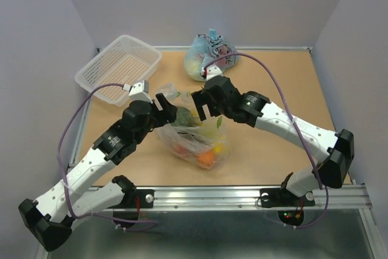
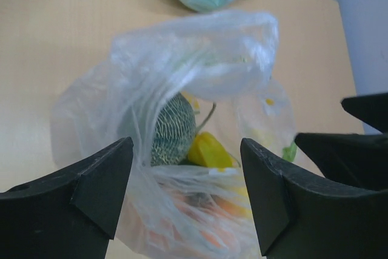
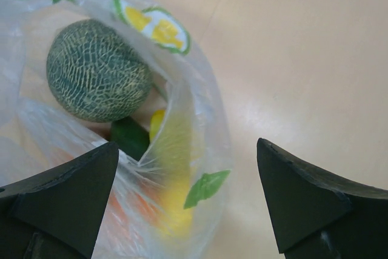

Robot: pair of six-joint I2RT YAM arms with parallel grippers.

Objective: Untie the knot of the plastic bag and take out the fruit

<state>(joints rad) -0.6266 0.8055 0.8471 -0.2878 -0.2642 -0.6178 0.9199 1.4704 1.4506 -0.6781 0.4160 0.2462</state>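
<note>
The left gripper [image 1: 165, 108] and right gripper [image 1: 200, 105] stood wide open and empty over the plastic bag [image 1: 195, 141] lying mid-table [image 1: 279, 83]. Its mouth looked open, so they seemed poised to reach the melon [image 3: 97, 70] and other fruit inside.

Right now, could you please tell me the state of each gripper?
Left gripper: open at the plastic bag, gripping nothing.
Right gripper: open, gripping nothing.
</note>
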